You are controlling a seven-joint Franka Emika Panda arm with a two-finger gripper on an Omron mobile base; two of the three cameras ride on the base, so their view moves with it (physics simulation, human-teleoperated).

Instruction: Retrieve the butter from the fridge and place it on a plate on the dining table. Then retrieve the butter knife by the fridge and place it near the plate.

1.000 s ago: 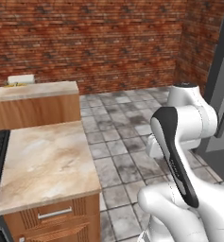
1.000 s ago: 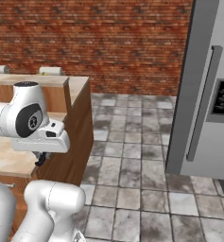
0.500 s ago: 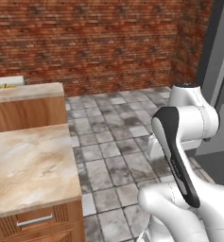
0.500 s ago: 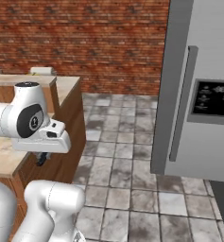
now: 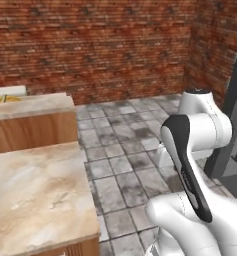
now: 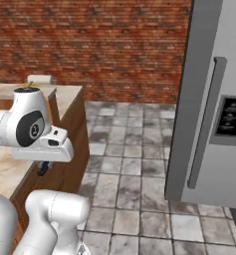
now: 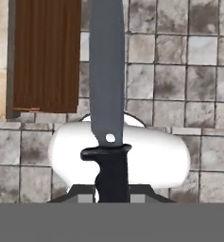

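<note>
My gripper (image 7: 112, 189) is shut on the butter knife (image 7: 106, 71). It grips the black handle, and the long grey blade points away from the hand over the tiled floor. In the right base view the gripper (image 6: 43, 168) hangs under the white hand, beside a wood-sided counter. The grey fridge (image 6: 224, 60) stands shut at the right, with its long vertical handle (image 6: 205, 124) and black display panel (image 6: 231, 118). The dining table (image 5: 32, 107) is at the far left, with a sliver of the yellow-rimmed plate (image 5: 2, 100) on it. The butter is on the plate.
A nearer counter with a beige marbled top (image 5: 35, 200) fills the lower left. A stool back (image 5: 11, 90) shows behind the dining table. Grey floor tiles (image 5: 125, 135) run to the red brick wall (image 5: 90, 45). In the hand view a wood panel (image 7: 47, 56) lies to the blade's left.
The base has moved, so both base views have shifted: the counters have slid left and the fridge looms larger and closer. The gripper has stayed shut.
</note>
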